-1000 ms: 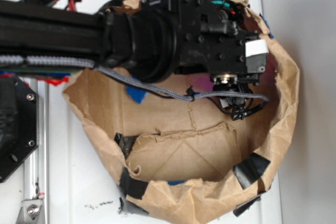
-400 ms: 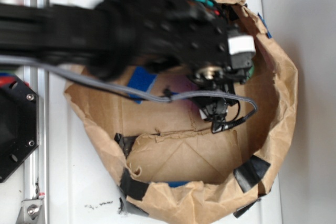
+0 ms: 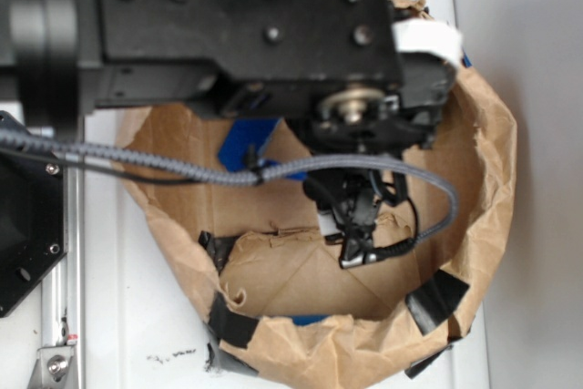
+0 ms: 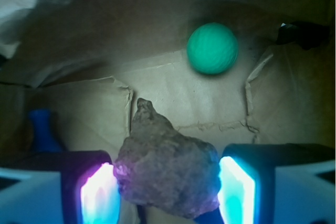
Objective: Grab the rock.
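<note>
The rock, a lumpy brown-grey stone, sits between the two glowing pads of my gripper in the wrist view. It touches the left pad and the right pad, so the gripper is shut on it. The cardboard floor lies well below the rock. In the exterior view the big black arm covers the rock; part of the gripper, the wrist camera and its cable hang out beneath it.
A round green ball rests on the cardboard floor beyond the rock. A blue object lies at the left, also partly visible under the arm. The brown paper wall, patched with black tape, rings the area.
The arm has come up towards the overhead camera and now looks much larger. The wrist camera and cable have shifted left and towards the lower part of the frame.
</note>
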{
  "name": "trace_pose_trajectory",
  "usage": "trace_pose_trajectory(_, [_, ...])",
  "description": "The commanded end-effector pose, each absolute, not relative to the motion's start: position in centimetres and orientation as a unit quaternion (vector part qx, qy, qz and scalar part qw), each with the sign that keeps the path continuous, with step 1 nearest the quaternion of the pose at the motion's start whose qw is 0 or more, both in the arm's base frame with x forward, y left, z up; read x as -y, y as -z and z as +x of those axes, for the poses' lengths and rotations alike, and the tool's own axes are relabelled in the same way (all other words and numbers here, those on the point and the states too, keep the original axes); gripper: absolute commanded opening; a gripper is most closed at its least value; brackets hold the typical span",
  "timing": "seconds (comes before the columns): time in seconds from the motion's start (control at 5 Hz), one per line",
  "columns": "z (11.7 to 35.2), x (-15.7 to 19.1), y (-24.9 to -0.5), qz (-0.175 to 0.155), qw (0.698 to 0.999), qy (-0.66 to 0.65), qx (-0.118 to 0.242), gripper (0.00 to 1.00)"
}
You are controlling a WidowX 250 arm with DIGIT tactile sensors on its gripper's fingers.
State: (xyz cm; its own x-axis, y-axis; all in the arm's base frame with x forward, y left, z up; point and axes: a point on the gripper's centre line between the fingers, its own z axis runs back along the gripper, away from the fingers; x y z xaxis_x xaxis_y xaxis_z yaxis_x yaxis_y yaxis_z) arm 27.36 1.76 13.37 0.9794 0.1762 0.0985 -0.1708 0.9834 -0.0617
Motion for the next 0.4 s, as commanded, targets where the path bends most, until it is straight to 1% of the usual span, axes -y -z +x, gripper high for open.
trace_pose_trajectory(0.0, [28.51, -0.76, -15.78, -0.029, 0.993, -0.064, 0.090, 0.00])
trace_pose_trajectory(0.2, [28.55, -0.51, -15.81, -0.022, 0.994, -0.056, 0.092, 0.00])
